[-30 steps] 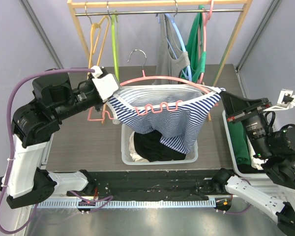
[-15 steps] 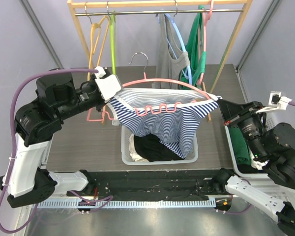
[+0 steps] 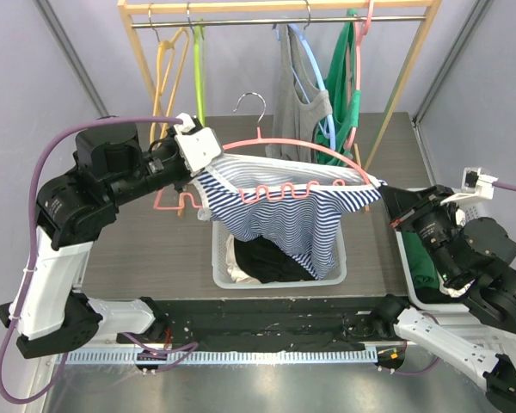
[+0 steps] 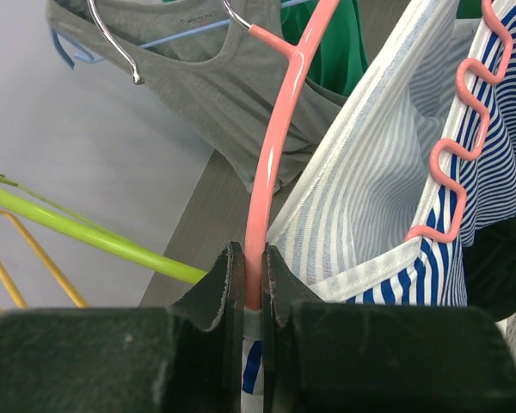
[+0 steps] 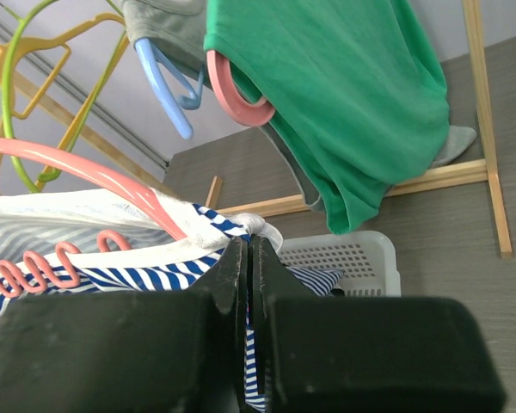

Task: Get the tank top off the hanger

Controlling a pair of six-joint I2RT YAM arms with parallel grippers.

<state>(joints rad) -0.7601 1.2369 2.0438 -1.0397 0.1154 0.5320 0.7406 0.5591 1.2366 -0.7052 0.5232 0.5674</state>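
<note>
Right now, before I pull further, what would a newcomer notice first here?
A blue-striped tank top stretched on a pink hanger hangs in mid-air above a white basket. The left jaws clamp the hanger's left end, while the right jaws pinch the top's fabric at its right end. Behind, a green top and a grey top hang on the wooden rack.

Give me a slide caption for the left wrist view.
Left gripper clamps the pink hanger, striped tank top draped on it.
</note>
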